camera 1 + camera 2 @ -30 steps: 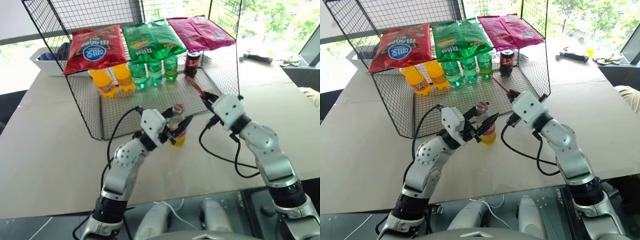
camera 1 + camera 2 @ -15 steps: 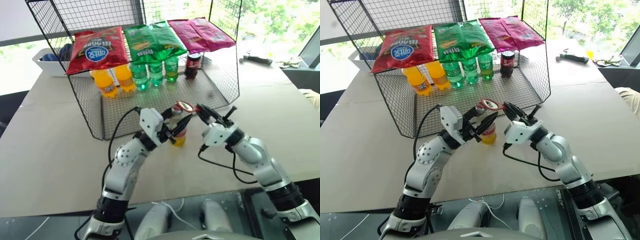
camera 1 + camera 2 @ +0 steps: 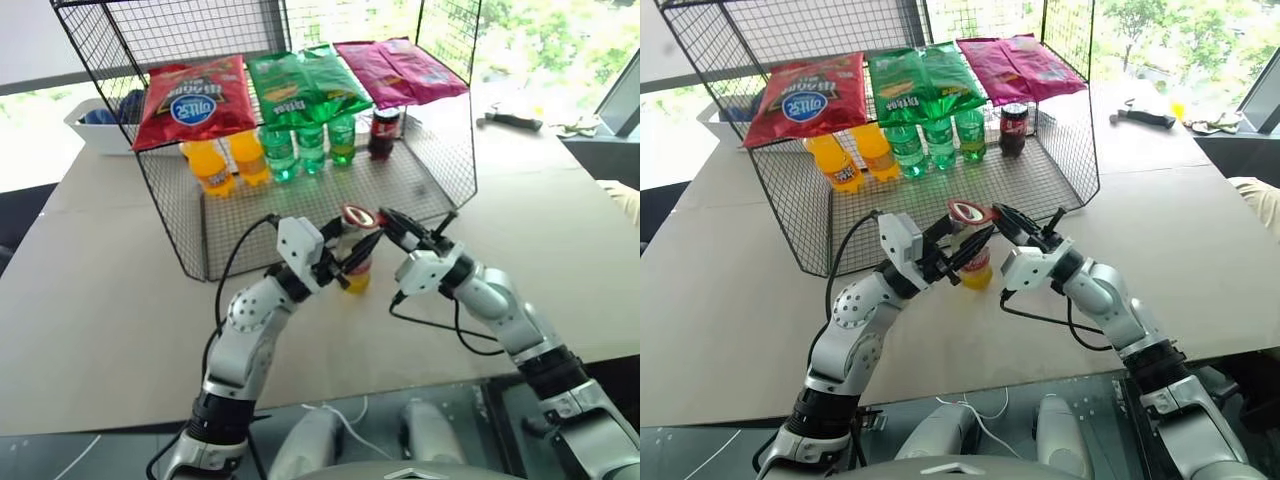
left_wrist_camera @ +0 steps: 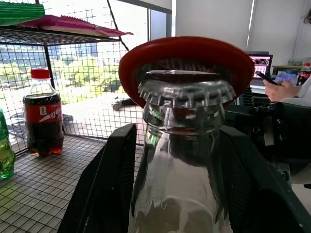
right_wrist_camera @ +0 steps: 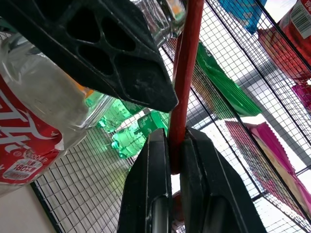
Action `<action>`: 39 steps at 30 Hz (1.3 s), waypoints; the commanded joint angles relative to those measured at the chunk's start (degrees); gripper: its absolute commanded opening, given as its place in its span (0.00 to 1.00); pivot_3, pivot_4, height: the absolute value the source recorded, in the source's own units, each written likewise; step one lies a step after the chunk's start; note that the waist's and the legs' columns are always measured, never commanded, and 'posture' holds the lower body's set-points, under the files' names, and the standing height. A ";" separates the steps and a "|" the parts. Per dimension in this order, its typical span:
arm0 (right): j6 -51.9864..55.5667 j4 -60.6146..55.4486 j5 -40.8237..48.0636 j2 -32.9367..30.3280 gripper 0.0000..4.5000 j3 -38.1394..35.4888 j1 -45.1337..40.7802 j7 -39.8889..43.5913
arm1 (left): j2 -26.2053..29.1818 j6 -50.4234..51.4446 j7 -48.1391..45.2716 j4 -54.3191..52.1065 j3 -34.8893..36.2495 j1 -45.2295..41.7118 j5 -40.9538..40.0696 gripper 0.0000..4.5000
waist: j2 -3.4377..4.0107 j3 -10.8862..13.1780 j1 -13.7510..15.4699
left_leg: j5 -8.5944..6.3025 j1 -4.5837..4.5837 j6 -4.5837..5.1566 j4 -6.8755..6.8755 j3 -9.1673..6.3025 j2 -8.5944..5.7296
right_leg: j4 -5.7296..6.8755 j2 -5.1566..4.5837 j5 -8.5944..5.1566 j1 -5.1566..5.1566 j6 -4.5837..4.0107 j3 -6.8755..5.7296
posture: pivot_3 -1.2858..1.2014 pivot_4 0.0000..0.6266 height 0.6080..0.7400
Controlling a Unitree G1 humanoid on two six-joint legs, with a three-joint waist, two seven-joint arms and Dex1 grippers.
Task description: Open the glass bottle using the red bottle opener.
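The glass bottle [image 3: 356, 266] stands upright on the table in front of the wire rack, with yellow liquid at its bottom. My left gripper [image 3: 347, 262] is shut on its neck, one black finger [image 4: 109, 184] on each side. My right gripper [image 3: 390, 226] is shut on the slim handle [image 5: 187, 73] of the red bottle opener [image 3: 357, 216]. The opener's ring head [image 4: 187, 53] lies over and behind the metal crown cap [image 4: 184, 92]. I cannot tell whether it is hooked under the cap's edge.
The wire rack [image 3: 200, 230] stands just behind, with chip bags [image 3: 190, 95] on top. Under them are orange bottles [image 3: 210, 165], green bottles [image 3: 300, 145] and a cola bottle [image 3: 384, 132]. A white bin [image 3: 90, 125] sits back left, a black tool [image 3: 510, 118] back right. A person's hand [image 4: 279, 90] holds a phone.
My right arm has come down and to the left with the opener and rolled its wrist. The ring head has swung from near the rack's mesh onto the bottle's cap. The left gripper and bottle stayed put.
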 commanded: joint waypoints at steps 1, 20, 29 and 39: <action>-4.36 2.90 -2.24 0.34 0.00 4.18 -0.70 2.06 | 0.13 1.40 -0.85 2.78 -1.55 0.45 0.78 0.41 | 0.01 -0.01 -0.03 | 0.00 0.06 0.00 0.00 0.00 0.00 | 0.00 0.01 0.00 0.06 0.00 0.00 | 0.52 0.24 1.00; -14.61 12.17 -17.56 -8.65 0.00 2.31 -12.90 -8.75 | -1.03 0.64 -1.05 6.49 -2.15 -1.50 1.70 0.41 | 0.00 -0.16 0.10 | 0.00 0.13 0.00 0.00 -0.01 -0.01 | -0.05 0.00 0.00 0.18 0.00 -0.01 | 0.52 0.24 1.00; -16.55 11.62 -18.62 -10.87 0.00 1.12 -19.01 -10.97 | -1.38 0.37 -0.94 6.95 -2.38 -1.79 1.67 0.41 | 0.00 -0.17 0.10 | 0.00 0.14 0.00 0.00 -0.04 0.00 | -0.14 0.02 0.00 0.24 0.00 -0.04 | 0.52 0.24 1.00; -15.73 12.72 -16.42 -12.35 0.00 -0.97 -20.77 -11.19 | -1.78 0.54 -0.75 7.08 -2.35 -1.95 1.51 0.41 | 0.00 -0.16 0.11 | -0.01 0.07 0.02 -0.09 -0.06 0.00 | -0.40 0.01 0.00 0.24 0.00 -0.06 | 0.52 0.24 1.00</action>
